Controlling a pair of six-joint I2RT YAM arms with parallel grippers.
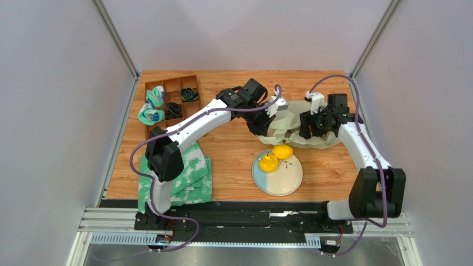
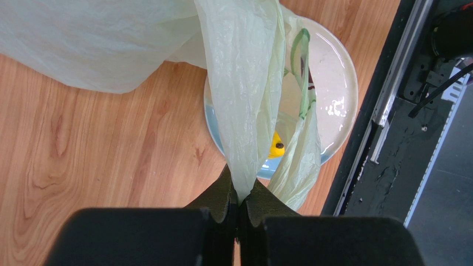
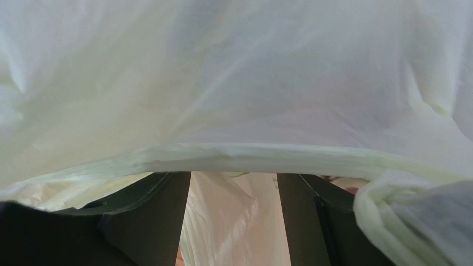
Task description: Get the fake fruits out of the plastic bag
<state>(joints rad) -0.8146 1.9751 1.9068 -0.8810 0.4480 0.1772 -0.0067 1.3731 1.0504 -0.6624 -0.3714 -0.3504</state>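
The pale yellow-green plastic bag (image 1: 302, 124) lies crumpled at the back of the table, behind the plate. My left gripper (image 1: 267, 121) is shut on a bunched strip of the bag (image 2: 244, 111), which stretches taut from the jaws (image 2: 240, 195). My right gripper (image 1: 307, 125) is pushed into the bag. In the right wrist view its fingers (image 3: 161, 213) stand apart with bag film (image 3: 233, 83) draped over their tips and only film showing between them. Two yellow fake fruits (image 1: 282, 151) (image 1: 268, 163) rest on the plate; one (image 2: 276, 145) shows through the bag.
The blue-and-cream plate (image 1: 286, 180) sits in front of the bag. A wooden compartment tray (image 1: 172, 88) with rolled cloths and black cords stands at the back left. A green-and-white cloth (image 1: 194, 172) lies at the near left. A metal rail (image 1: 244, 221) runs along the near edge.
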